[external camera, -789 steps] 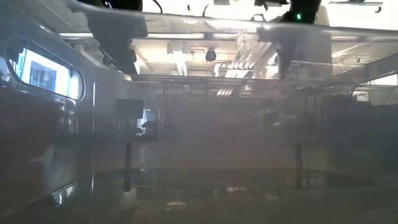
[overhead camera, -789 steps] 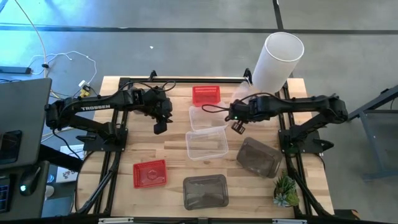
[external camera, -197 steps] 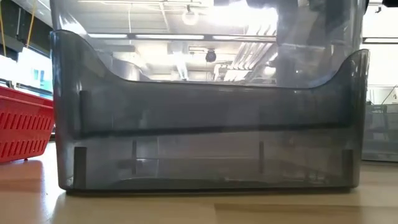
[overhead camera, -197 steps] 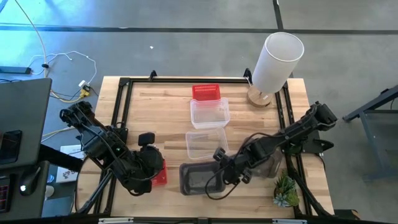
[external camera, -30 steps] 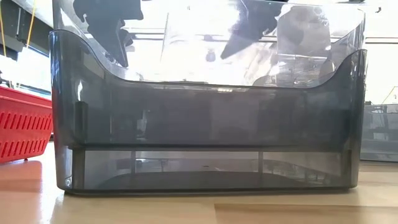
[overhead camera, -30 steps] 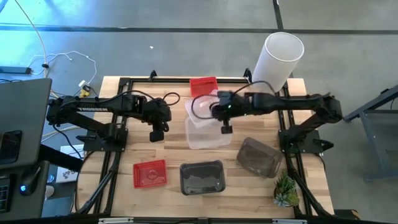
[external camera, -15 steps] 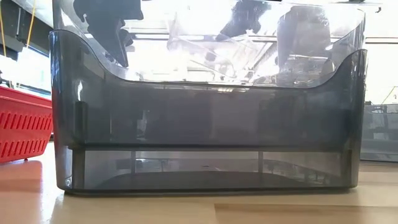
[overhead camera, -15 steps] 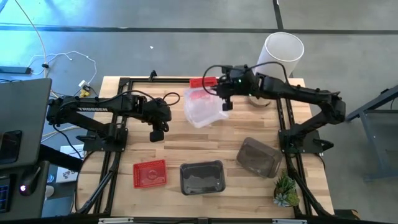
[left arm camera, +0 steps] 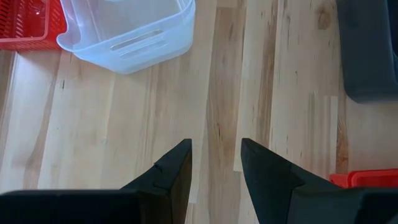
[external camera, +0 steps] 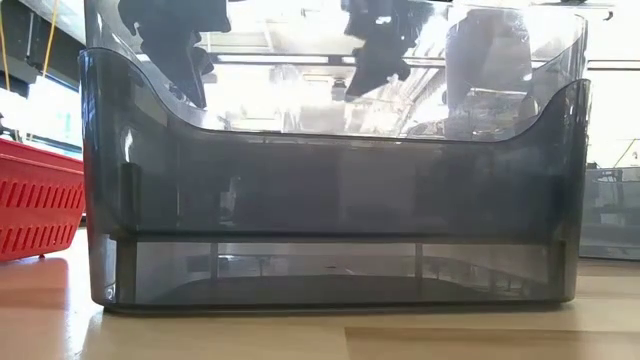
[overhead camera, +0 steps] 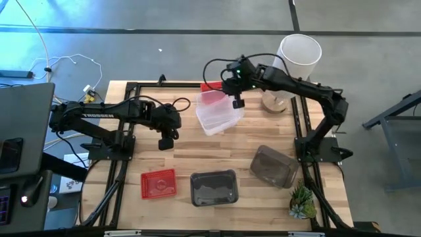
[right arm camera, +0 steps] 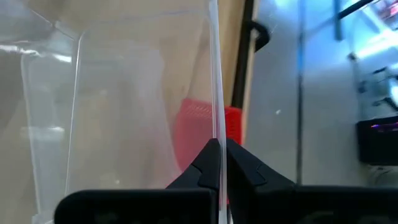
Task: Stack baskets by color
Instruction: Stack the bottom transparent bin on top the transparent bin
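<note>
Baskets we count: two red, two smoky grey, clear ones stacked at twelve o'clock; right gripper (overhead camera: 236, 103) pinches the clear basket (overhead camera: 217, 113) rim, left gripper (overhead camera: 164, 143) hangs empty, parted

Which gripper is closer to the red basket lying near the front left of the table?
Left. The left gripper hangs open just beyond the red basket, while the right gripper is far across, shut on the clear basket.

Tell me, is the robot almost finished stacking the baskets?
Partly. The grey basket at the front stands alone. The right gripper is pinching the wall of the clear baskets at the back. Left to do: another grey basket sits alone, and the two red baskets are far apart.
</note>
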You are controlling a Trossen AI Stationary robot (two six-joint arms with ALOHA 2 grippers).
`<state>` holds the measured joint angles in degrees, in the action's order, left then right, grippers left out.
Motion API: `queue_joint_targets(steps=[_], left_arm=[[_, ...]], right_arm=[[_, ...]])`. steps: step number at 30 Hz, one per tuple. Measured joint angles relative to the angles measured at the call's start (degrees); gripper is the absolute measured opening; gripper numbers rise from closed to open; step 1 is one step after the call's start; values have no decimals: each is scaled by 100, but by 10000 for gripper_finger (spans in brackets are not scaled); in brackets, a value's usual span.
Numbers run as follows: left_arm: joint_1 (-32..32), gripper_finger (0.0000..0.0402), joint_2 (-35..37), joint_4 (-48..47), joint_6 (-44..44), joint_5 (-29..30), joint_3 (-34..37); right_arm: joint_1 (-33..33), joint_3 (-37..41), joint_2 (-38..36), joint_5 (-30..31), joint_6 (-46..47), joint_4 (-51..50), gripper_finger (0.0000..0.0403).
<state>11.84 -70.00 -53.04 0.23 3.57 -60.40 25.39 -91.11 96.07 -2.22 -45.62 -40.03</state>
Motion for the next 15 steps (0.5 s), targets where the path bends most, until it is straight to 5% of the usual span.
queue_joint_targets(steps=[15], left_arm=[[-2,125,0,-2,-2,0,0]], right_arm=[[50,-615,801,-410,-321,-910,0]])
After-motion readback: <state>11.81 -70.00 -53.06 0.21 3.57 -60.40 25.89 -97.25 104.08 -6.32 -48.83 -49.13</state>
